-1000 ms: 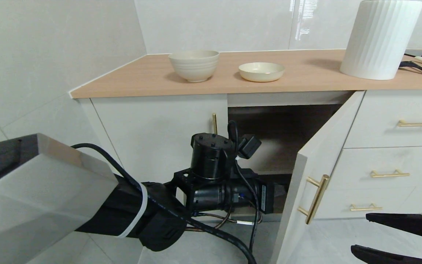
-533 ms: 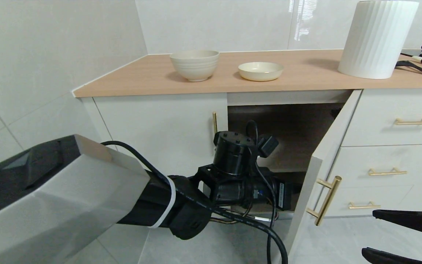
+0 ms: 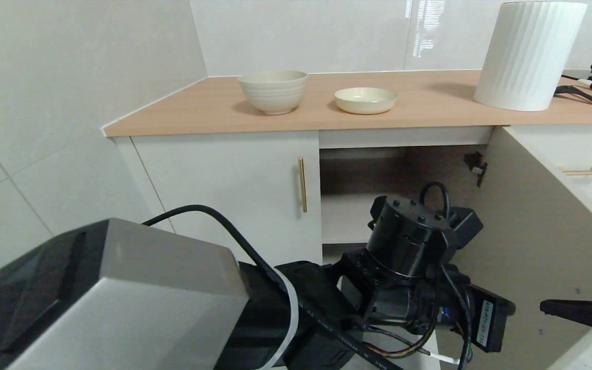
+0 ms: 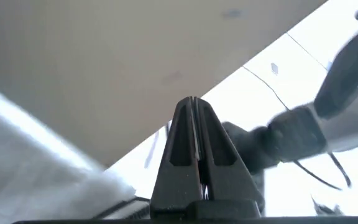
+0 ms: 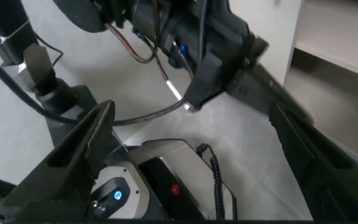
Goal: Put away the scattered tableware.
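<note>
Left tool (image 4: 191, 109) is closed tight and empty; right tool (image 5: 191, 113) is spread wide. On the wooden surface (image 3: 198, 110) stand a ribbed cream bowl (image 3: 273, 91) and, near it, a shallow cream dish (image 3: 366, 99).

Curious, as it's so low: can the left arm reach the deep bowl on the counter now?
Probably not directly: the left arm sits below the countertop by the open cabinet, jaws shut. Nothing crowds the bowl itself.

The left hand (image 4: 192, 109) is low, in front of the open cupboard (image 3: 357, 216). Up above it, on the counter (image 3: 203, 110), the bowl (image 3: 273, 91) sits left of the dish (image 3: 366, 99).
</note>
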Tool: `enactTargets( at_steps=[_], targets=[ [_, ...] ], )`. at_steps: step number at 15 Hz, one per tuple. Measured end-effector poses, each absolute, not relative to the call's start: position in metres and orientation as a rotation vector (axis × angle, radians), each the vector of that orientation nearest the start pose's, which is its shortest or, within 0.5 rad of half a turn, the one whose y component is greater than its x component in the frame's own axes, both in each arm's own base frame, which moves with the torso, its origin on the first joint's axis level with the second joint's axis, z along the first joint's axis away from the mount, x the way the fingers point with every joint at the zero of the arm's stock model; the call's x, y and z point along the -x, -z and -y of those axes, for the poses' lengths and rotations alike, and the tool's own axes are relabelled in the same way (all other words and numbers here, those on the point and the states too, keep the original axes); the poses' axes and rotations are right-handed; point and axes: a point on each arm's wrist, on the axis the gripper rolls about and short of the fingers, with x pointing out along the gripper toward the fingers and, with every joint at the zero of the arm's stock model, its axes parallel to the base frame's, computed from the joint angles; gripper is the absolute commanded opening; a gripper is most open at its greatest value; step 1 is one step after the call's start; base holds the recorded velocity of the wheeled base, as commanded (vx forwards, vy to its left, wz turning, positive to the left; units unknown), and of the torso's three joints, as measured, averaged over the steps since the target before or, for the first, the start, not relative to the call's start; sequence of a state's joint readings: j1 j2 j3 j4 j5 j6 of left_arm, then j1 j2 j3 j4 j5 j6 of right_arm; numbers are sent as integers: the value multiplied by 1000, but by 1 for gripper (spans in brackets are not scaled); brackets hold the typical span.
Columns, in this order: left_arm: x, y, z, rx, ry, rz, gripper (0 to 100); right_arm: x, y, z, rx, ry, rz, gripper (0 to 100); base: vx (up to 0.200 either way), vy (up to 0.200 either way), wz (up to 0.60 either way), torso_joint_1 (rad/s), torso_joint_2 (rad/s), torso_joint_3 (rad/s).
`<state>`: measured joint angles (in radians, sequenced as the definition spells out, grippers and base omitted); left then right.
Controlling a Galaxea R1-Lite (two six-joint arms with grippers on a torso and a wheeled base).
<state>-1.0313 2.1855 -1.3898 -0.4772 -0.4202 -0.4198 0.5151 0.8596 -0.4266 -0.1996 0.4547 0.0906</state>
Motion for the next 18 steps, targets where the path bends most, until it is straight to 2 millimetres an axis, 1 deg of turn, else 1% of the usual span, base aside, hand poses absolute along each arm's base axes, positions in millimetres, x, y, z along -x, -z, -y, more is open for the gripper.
enactTargets(
  at_steps=[1, 2, 3, 4, 6, 8, 10, 12, 13, 14, 16, 18],
  targets=[
    [-223, -144, 381, 238, 1300, -612, 0, -76, -200, -54, -76, -951, -286, 100, 0, 0, 0, 0, 0, 0],
    [-228, -146, 370, 240, 1252, -605, 0, -78, -200, -55, -76, -946, -293, 100, 0, 0, 0, 0, 0, 0],
    [-233, -149, 356, 245, 1204, -601, 0, -81, -200, -57, -76, -937, -304, 100, 0, 0, 0, 0, 0, 0],
    [-237, -152, 338, 247, 1160, -602, 0, -86, -198, -59, -73, -920, -325, 100, 0, 0, 0, 0, 0, 0],
    [-237, -160, 303, 245, 1100, -598, 0, -96, -195, -64, -68, -878, -363, 100, 0, 0, 0, 0, 0, 0],
    [-234, -167, 257, 226, 1032, -581, 0, -110, -197, -70, -89, -844, -396, 100, 0, 0, 0, 0, 0, 0],
    [-226, -177, 212, 212, 962, -544, 0, -125, -200, -76, -101, -826, -410, 100, 0, 0, 0, 0, 0, 0],
    [-215, -188, 168, 219, 883, -489, 0, -144, -211, -84, -104, -814, -376, 100, 0, 0, 0, 0, 0, 0],
    [-207, -190, 148, 214, 844, -464, 0, -154, -219, -88, -106, -810, -356, 100, 0, 0, 0, 0, 0, 0],
    [-196, -188, 129, 194, 810, -450, 0, -166, -225, -92, -106, -790, -342, 100, 0, 0, 0, 0, 0, 0],
    [-181, -183, 102, 159, 750, -421, 0, -184, -226, -95, -104, -715, -350, 100, 0, 0, 0, 0, 0, 0],
    [-175, -186, 86, 158, 703, -388, 0, -192, -220, -97, -95, -656, -377, 100, 0, 0, 0, 0, 0, 0]
  ],
)
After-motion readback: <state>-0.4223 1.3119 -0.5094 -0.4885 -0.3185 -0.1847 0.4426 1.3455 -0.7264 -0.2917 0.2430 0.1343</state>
